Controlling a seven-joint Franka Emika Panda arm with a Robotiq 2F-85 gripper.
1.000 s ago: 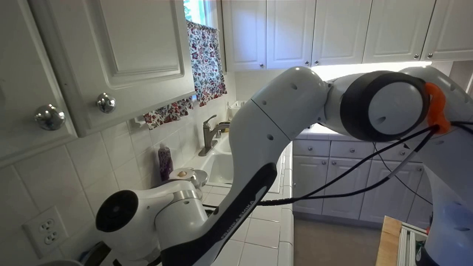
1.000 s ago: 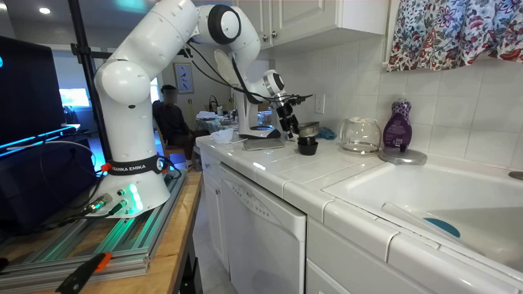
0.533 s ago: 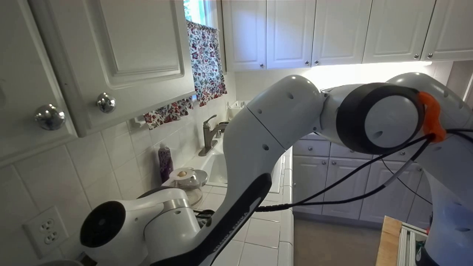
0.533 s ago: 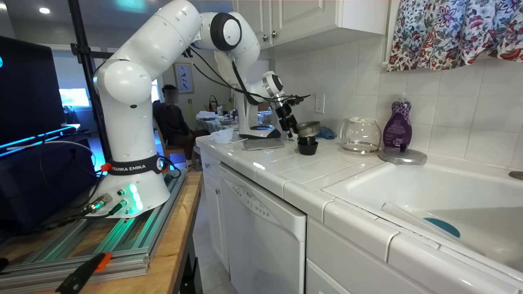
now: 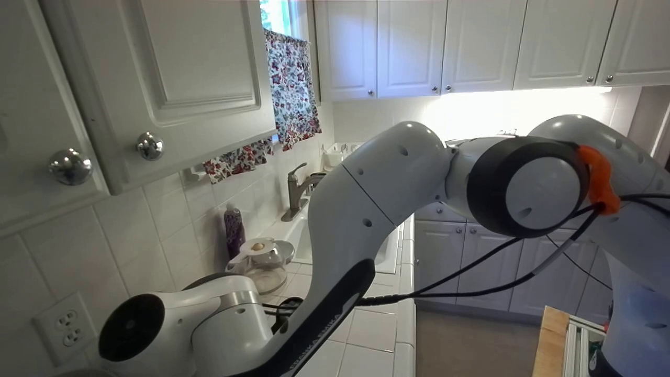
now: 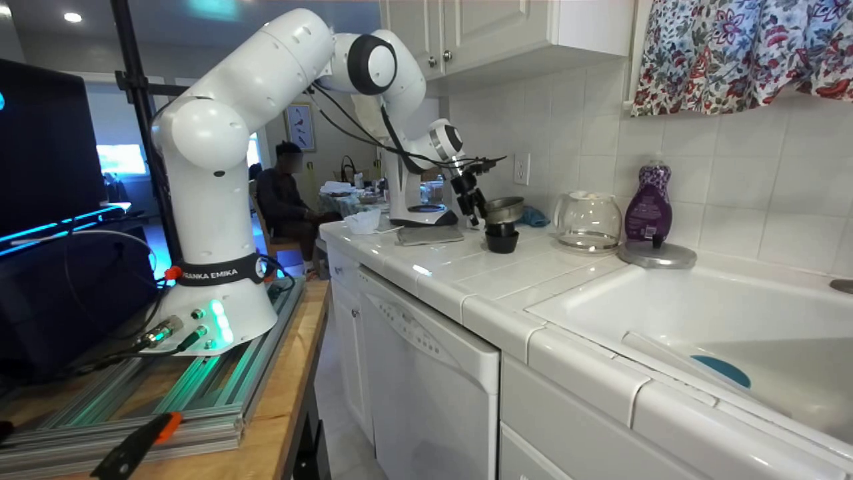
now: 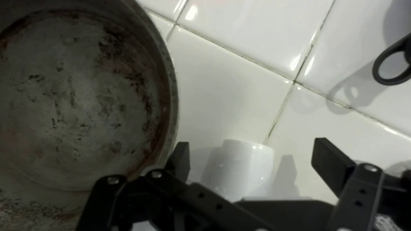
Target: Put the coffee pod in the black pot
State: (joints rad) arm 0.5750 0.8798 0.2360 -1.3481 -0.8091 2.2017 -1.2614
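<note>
Only the reach looked done: the claw [image 7: 256,162] stood spread, fingers [image 7: 330,163] at nine and three o'clock of the coffee pod [image 7: 241,168] on the tiles [image 7: 224,96], apparently leaving grasp and drop into the likely black pot [image 6: 502,243] at the claw's four o'clock in an exterior view.

"Arm [image 6: 266,73], quick: how did it look?"
"Glossy white, rounded. Base [image 6: 253,317] had a black collar [image 6: 213,273], white EMIKA lettering."
"Below the collar?"
"Green light strip [image 6: 220,322] glowed; round connectors [image 6: 166,327] too."
"Up the arm from the collar?"
"Black ring [image 5: 484,188] circled a pale cap [image 5: 547,193]; orange bracket [image 5: 601,178], black cables [image 5: 384,300], one part grey. Further from the collar came a black panel [image 5: 335,306], FRANKA EMIKA in pale letters, plus a silver band [image 5: 239,299]."
"Farthest from the collar?"
"Gripper [image 7: 253,158] was black, blocky, with silvery screws [image 7: 156,174]."
</note>
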